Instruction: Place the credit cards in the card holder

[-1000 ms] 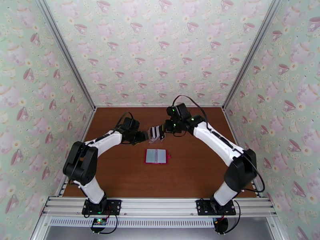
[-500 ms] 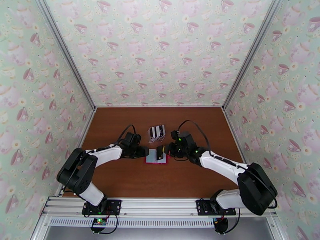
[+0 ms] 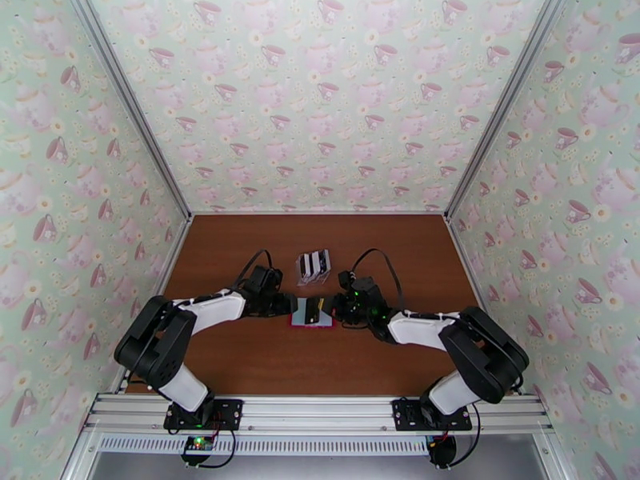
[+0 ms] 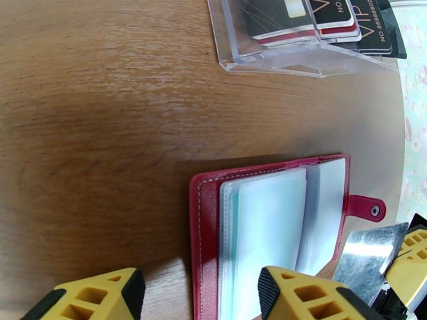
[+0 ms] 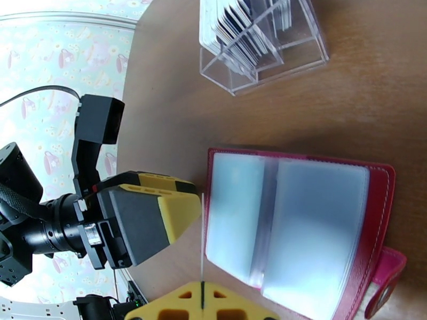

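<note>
The red wallet (image 4: 205, 230) lies open and flat on the brown table (image 4: 107, 102), pale pockets facing up. Seen from above, its snap tab (image 4: 366, 207) sticks out at three o'clock.

My left claw (image 4: 200, 290) sits low at nine o'clock of the wallet with its yellow fingers spread. From its own camera, one finger is over bare wood and the other over the pocket pages, with the wallet's red edge between them. I cannot tell whether either finger touches.

My right claw (image 5: 203, 304) sits at three o'clock of the wallet, facing the left one across it. It is pressed together on a single card (image 4: 368, 260), pinching it by one end. Its own camera sees that card edge-on, a thin line just beside the wallet's red border. Whether the card touches a pocket, I cannot tell.

At twelve o'clock of the wallet, near it but apart, stands a clear rack (image 4: 277, 64). More cards (image 4: 277, 17) stand upright in its slots, the front ones black with VIP lettering.
</note>
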